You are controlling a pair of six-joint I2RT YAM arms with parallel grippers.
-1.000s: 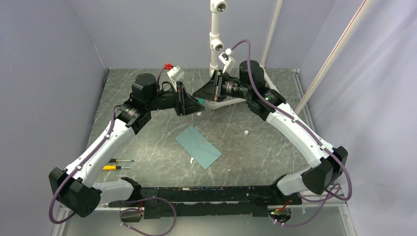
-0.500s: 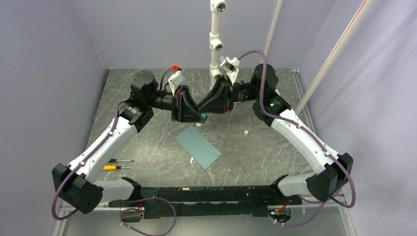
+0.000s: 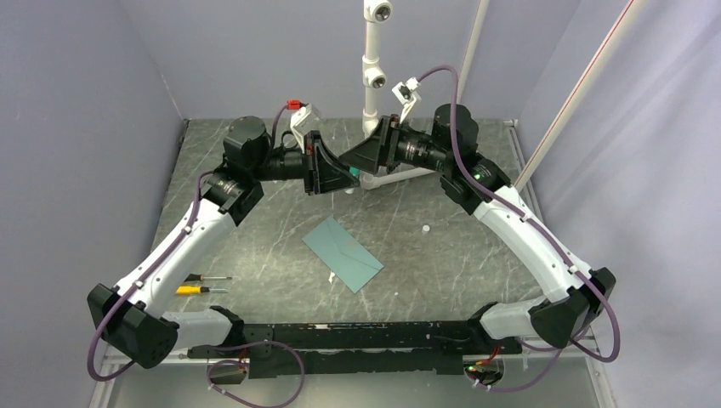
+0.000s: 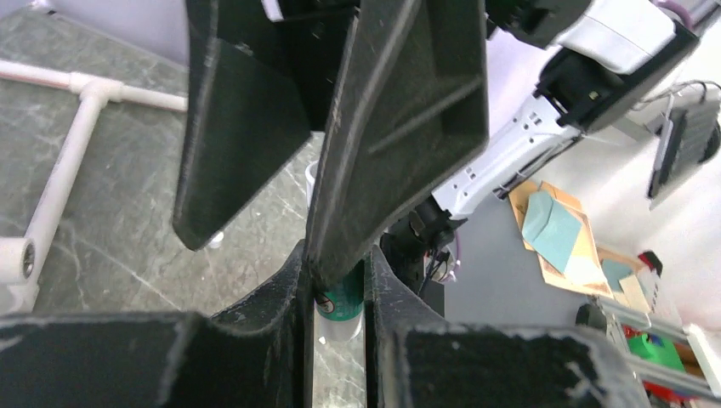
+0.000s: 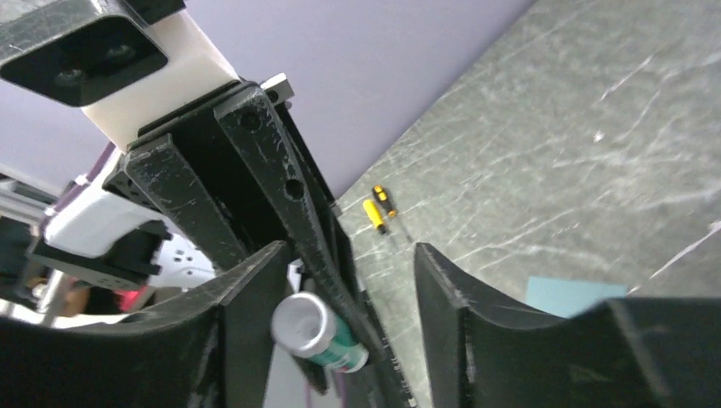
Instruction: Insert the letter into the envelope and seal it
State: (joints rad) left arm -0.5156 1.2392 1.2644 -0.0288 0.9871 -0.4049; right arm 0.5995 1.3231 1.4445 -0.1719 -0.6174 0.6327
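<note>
Teal paper marks the envelope, which is laid flat and turned diagonally on the middle of the grey marbled table, with a V-shaped fold line seen on its upper face. It is touched by neither arm and lies nearer than both grippers, which are held above the far half of the table.

The left gripper is closed on a small green-and-white tube, pinched between its fingertips with the pale capped end pointed toward the right arm. The right gripper is brought up against the left one from the right, fingertip to fingertip. Its fingers are spread wide, one on each side of the left gripper's tip, and nothing is gripped by them. The tube is seen between them but is not touched.

A white pipe stand is set at the far edge of the table, behind the two grippers. Two screwdrivers, one yellow-handled, are laid side by side near the left arm. A tiny white object is found to the right of the envelope, well apart from it.
</note>
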